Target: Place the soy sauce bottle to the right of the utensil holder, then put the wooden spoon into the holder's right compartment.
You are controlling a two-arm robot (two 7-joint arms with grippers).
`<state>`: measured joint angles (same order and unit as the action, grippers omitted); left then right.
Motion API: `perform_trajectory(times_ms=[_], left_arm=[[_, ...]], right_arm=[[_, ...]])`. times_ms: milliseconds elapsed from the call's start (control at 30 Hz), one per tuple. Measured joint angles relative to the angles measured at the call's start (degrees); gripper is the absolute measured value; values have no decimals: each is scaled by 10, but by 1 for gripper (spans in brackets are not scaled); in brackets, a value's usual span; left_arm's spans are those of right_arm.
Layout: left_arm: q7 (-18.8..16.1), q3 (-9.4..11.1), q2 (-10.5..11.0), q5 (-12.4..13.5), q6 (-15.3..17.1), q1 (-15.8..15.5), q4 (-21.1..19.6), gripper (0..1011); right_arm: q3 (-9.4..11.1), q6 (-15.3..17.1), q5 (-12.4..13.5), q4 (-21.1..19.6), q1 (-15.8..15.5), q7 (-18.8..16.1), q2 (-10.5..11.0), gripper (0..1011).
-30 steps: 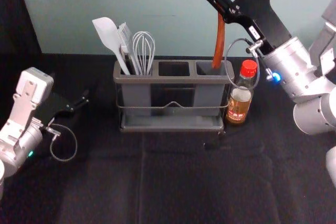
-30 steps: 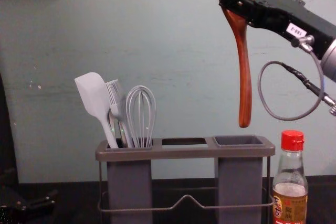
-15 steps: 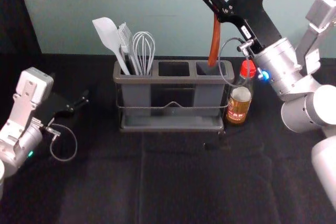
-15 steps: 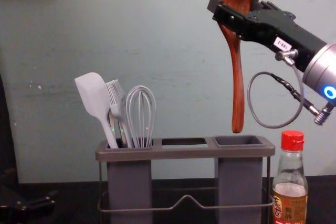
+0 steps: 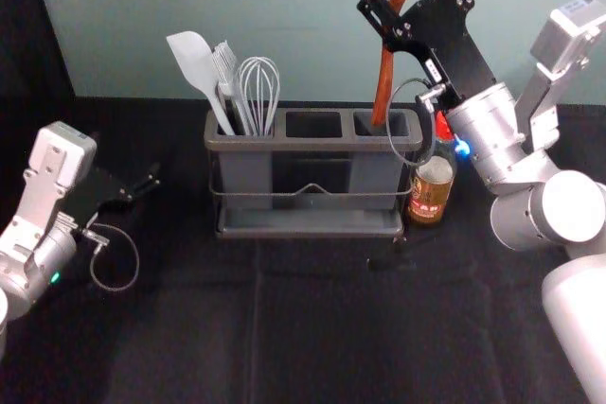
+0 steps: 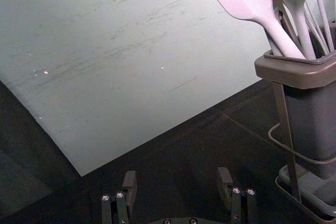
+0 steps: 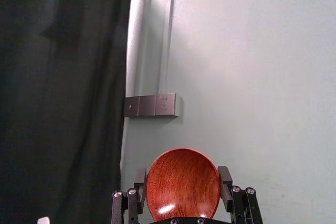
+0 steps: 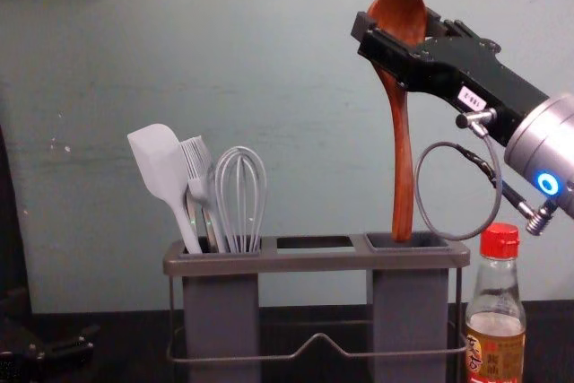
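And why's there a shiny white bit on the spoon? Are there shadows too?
Right wrist view: light seems to bounce off the spoon, and the wall box has a soft shadow beside it; head view: a small glint on the spoon; chest view: the right arm's light glows blue.

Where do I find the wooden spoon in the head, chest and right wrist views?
Head view: wooden spoon upper right of centre, above the utensil holder.
Chest view: upper right, handle down to the right compartment's opening.
Right wrist view: bowl between the right gripper's jaws.
Shared landmark: pale wall.
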<state>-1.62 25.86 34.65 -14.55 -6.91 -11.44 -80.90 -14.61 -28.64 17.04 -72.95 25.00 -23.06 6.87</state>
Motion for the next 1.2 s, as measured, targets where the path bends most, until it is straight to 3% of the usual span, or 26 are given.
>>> perform_trajectory(times_ms=[367,1200], left_arm=[[0,0,0,0,0,0,0,1005],[0,0,0,0,0,0,0,1005]], right_arm=[[8,-27,-36,16,-17,17,-18,837],[14,-35,-50,41,-57,10,-23,837]])
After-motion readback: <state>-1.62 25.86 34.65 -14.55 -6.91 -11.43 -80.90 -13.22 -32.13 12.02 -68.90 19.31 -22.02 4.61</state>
